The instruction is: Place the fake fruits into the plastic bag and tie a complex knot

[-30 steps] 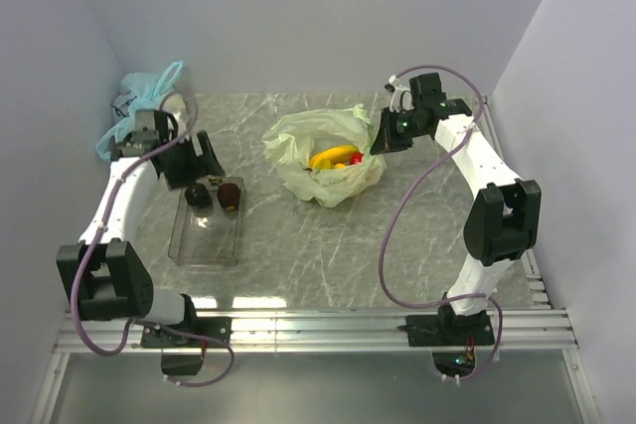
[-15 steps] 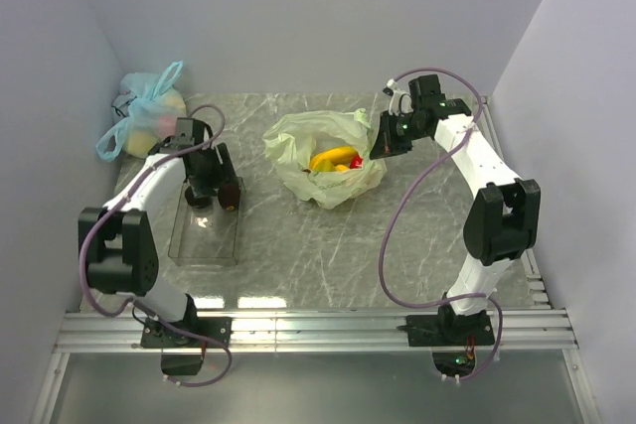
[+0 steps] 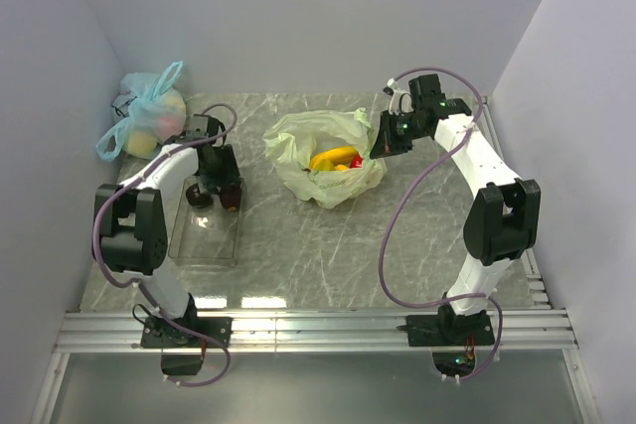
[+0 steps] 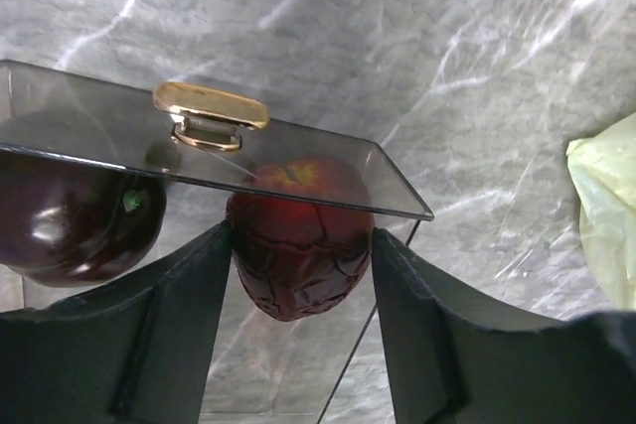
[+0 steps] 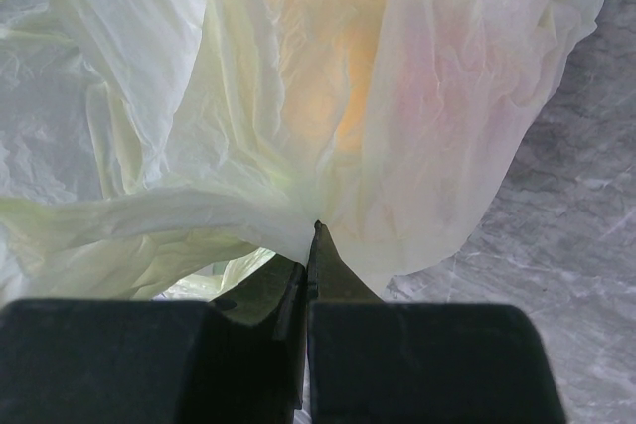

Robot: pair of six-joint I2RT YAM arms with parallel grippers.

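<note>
The pale green plastic bag (image 3: 328,161) lies open at mid table with the yellow banana bunch (image 3: 335,156) and the red apple (image 3: 356,159) inside. My right gripper (image 3: 378,144) is shut on the bag's right edge; in the right wrist view the jaws (image 5: 310,235) pinch the thin plastic (image 5: 397,96). My left gripper (image 3: 227,191) is at the far end of the clear tray (image 3: 204,240). In the left wrist view its fingers (image 4: 303,235) stand open on both sides of a dark red-brown fruit (image 4: 298,245). A second dark fruit (image 4: 79,225) sits just to its left.
A light blue knotted bag (image 3: 149,116) with pale fruits sits in the back left corner by the wall. The clear tray has a gold handle (image 4: 209,111) on its wall. The green bag's edge (image 4: 606,215) shows at the right of the left wrist view.
My left arm swung from the back left over to the tray, and its gripper came down around the right-hand dark fruit. The right gripper stayed holding the bag's edge.
</note>
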